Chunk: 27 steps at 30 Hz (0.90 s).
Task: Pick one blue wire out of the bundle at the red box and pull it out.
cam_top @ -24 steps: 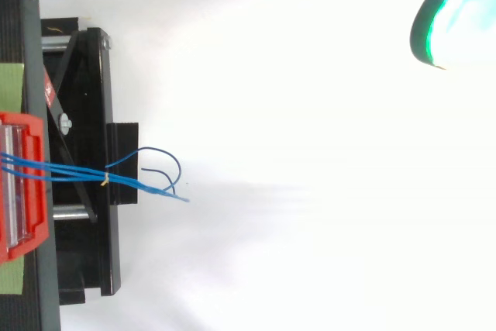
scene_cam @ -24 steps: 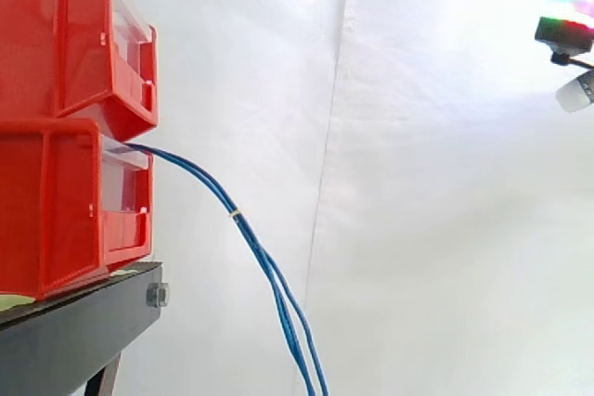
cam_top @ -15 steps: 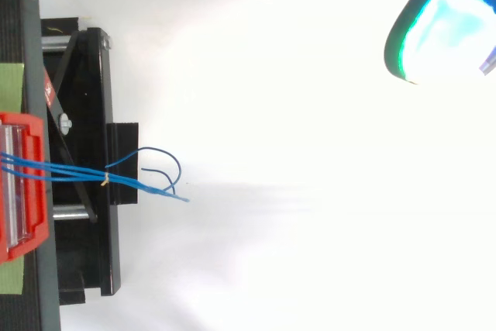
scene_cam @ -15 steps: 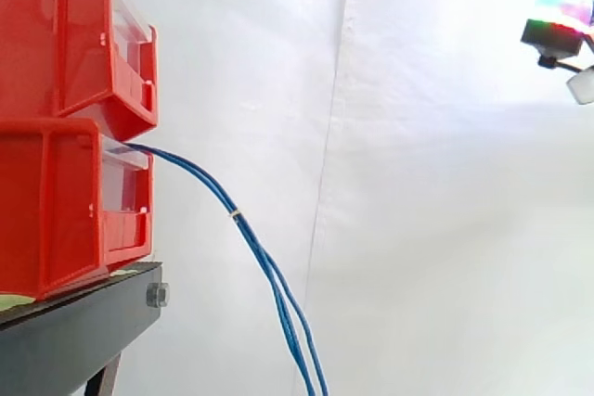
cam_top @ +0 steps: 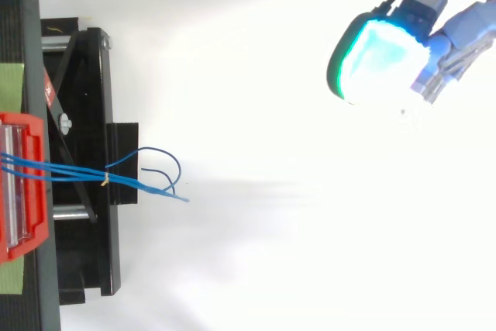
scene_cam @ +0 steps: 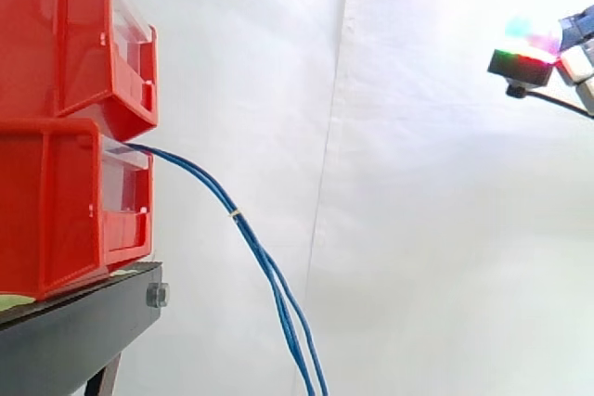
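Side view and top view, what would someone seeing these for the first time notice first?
The two stacked red plastic bins on the black metal stand at the side view's left edge stand out first, with the bundle of thin blue wires drooping from the lower bin toward the bottom edge. Next comes the robot's hand, glowing cyan and green at the top view's upper right, well apart from the wires.

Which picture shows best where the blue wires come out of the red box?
The side view: the blue wires leave the front of the lower red bin and droop below the picture's edge. The top view looks down on them crossing the bin's rim and the black stand, so which bin is unclear.
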{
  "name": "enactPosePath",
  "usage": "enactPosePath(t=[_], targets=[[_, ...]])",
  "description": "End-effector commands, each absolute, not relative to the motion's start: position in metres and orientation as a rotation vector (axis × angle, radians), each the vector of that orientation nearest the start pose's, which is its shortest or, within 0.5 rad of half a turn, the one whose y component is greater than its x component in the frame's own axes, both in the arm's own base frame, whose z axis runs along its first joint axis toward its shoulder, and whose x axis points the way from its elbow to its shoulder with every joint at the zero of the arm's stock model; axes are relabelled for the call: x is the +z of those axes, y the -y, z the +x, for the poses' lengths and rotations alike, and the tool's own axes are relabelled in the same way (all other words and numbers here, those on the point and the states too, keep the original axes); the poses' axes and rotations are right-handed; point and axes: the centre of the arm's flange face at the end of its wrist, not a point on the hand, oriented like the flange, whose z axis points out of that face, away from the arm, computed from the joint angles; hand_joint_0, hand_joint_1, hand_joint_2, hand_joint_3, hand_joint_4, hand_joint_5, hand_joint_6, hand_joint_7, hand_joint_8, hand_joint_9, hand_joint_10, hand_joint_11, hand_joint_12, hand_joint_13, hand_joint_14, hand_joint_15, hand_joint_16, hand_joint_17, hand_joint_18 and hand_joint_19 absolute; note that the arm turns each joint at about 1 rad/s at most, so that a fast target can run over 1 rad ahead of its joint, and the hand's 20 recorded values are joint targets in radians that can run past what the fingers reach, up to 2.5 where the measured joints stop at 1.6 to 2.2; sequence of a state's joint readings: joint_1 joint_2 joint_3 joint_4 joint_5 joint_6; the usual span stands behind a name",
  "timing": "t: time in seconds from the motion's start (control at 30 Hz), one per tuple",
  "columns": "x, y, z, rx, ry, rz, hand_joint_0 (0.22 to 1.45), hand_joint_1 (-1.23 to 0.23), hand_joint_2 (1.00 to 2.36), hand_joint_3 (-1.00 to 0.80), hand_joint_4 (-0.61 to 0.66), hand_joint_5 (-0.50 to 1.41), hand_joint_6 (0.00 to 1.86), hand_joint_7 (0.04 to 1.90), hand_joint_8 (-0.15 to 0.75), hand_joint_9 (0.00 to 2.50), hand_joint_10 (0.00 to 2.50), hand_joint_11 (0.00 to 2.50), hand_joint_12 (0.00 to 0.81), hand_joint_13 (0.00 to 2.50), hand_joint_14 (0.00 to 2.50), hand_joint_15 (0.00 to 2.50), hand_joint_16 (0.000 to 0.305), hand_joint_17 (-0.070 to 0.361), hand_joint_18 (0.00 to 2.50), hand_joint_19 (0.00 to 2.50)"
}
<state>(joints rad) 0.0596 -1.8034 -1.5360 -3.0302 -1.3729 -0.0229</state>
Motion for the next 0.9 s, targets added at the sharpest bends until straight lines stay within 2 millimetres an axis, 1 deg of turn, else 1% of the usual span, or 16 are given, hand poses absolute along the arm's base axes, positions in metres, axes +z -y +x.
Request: enactPosePath(t=[0.0, 0.1, 0.2, 0.5, 0.67, 0.73, 0.8, 0.87], targets=[[0.384, 0.117, 0.585, 1.046, -1.182, 1.306, 0.45, -0.56, 1.00, -0.50, 0.31, -0.20, 0.50, 0.73, 0.370, 0.66, 0.01, 0.42, 0.480, 0.77, 0.01, 0.48, 0.066, 0.149, 0.70, 0.46], [0.377, 0.117, 0.590, 1.049, -1.182, 1.308, 0.45, -0.56, 1.00, -0.50, 0.31, -0.20, 0.50, 0.73, 0.368, 0.65, 0.01, 0.41, 0.477, 0.77, 0.01, 0.48, 0.066, 0.149, 0.70, 0.46], [0.376, 0.115, 0.594, 1.052, -1.168, 1.296, 0.45, -0.56, 1.00, -0.50, 0.32, -0.20, 0.50, 0.73, 0.365, 0.64, 0.01, 0.39, 0.477, 0.77, 0.01, 0.48, 0.066, 0.148, 0.70, 0.45], [0.377, 0.114, 0.596, 1.026, -1.130, 1.290, 0.46, -0.56, 1.00, -0.50, 0.32, -0.20, 0.50, 0.73, 0.364, 0.64, 0.01, 0.39, 0.473, 0.77, 0.02, 0.47, 0.066, 0.148, 0.69, 0.45], [0.360, 0.111, 0.605, 1.009, -1.139, 1.299, 0.46, -0.57, 1.00, -0.50, 0.32, -0.20, 0.50, 0.74, 0.360, 0.63, 0.01, 0.38, 0.470, 0.76, 0.01, 0.46, 0.065, 0.147, 0.68, 0.44], [0.360, 0.109, 0.607, 1.017, -1.134, 1.290, 0.46, -0.57, 1.00, -0.50, 0.32, -0.19, 0.50, 0.73, 0.359, 0.63, 0.01, 0.38, 0.469, 0.76, 0.01, 0.46, 0.065, 0.146, 0.68, 0.44], [0.355, 0.108, 0.611, 1.017, -1.133, 1.288, 0.47, -0.57, 1.00, -0.50, 0.33, -0.19, 0.50, 0.73, 0.361, 0.63, 0.01, 0.38, 0.467, 0.76, 0.02, 0.45, 0.065, 0.146, 0.68, 0.45], [0.354, 0.106, 0.612, 1.016, -1.128, 1.286, 0.47, -0.57, 1.00, -0.50, 0.33, -0.19, 0.50, 0.74, 0.359, 0.63, 0.01, 0.37, 0.467, 0.76, 0.01, 0.46, 0.065, 0.145, 0.67, 0.45]])
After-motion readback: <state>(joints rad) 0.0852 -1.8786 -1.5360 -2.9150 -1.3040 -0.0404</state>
